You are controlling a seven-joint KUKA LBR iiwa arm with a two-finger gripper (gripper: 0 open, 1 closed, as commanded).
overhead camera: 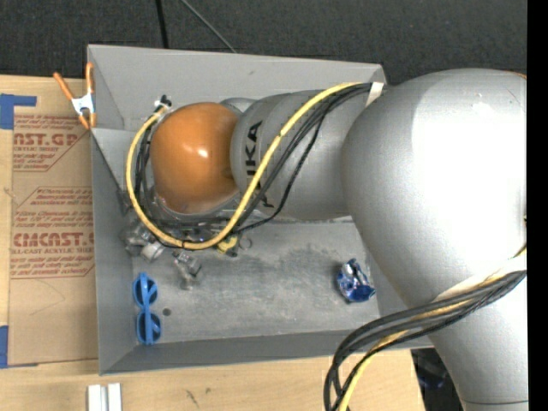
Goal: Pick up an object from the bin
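Lit brightly and evenly from overhead. Shows a white glare patch on the dome of the orange cover (193, 157) and a washed-out sheen across the big grey arm housing (445, 204) at right. Casts a soft-edged shadow under the arm onto the bin floor (282, 264), darkest just beneath the cover. Leaves the far bin wall (214, 71) pale and the near bin wall (240, 349) a shade dimmer. Drops only short, faint shadows beside the blue glasses-shaped toy (145, 308) and the blue crumpled wrapper (354, 282). Falls off to near black beyond the bin's far rim.
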